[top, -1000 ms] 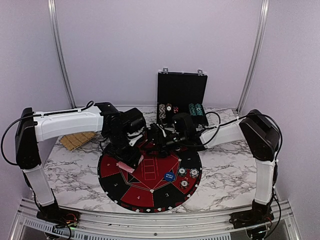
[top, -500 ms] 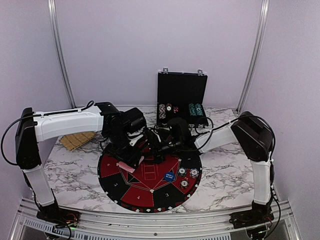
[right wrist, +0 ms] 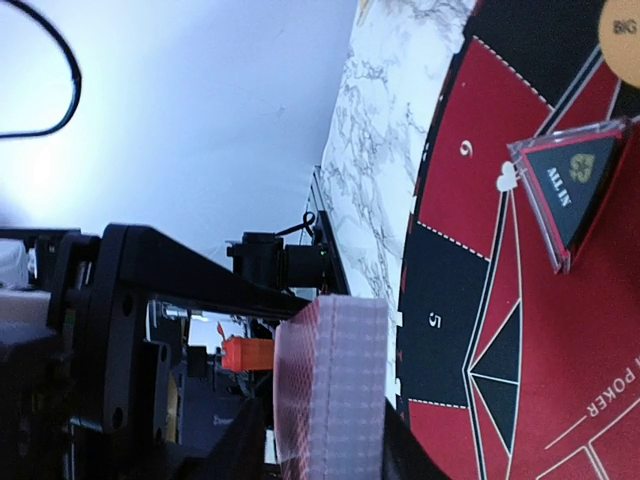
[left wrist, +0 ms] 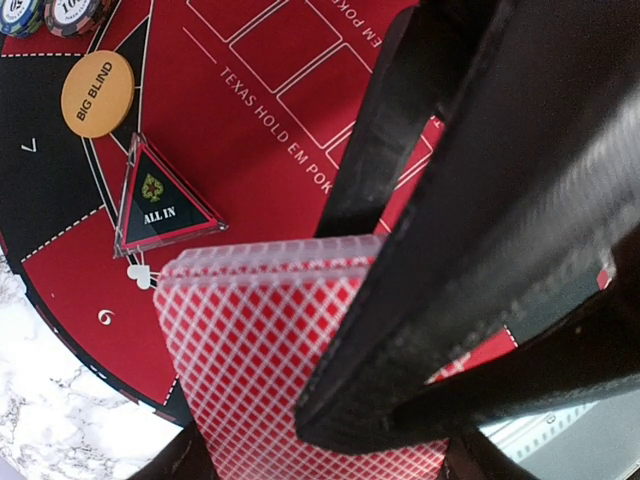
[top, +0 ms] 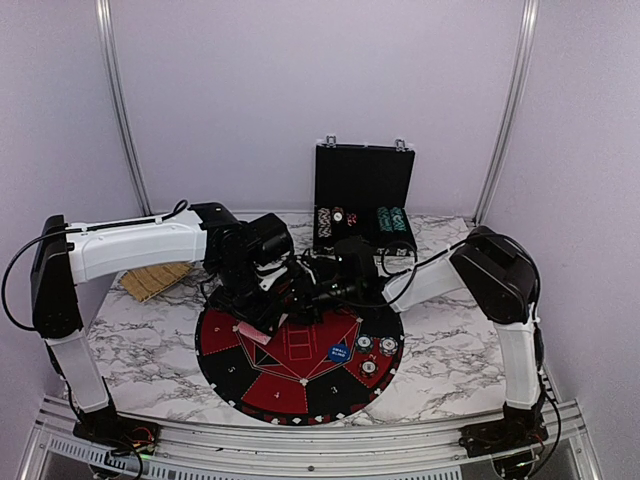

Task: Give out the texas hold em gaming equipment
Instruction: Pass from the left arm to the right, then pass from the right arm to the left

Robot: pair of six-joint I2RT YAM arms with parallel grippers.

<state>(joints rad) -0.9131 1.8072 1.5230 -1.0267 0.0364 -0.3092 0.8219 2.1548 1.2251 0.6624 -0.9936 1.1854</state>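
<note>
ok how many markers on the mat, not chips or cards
3: orange big blind disc and clear triangular all-in marker side by side near seat 6; blue disc on the mat's right half. Others may be hidden.

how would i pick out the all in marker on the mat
Find the round black-and-red mat on the marble table. Near its number 6, beside the orange disc, lies the all in marker. It alone is a clear-edged triangle.

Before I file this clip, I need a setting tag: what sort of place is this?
Probably a robot test cell, not a card room: bare walls framed by aluminium rails, a marble-patterned table, and a poker mat near a chip case.
</note>
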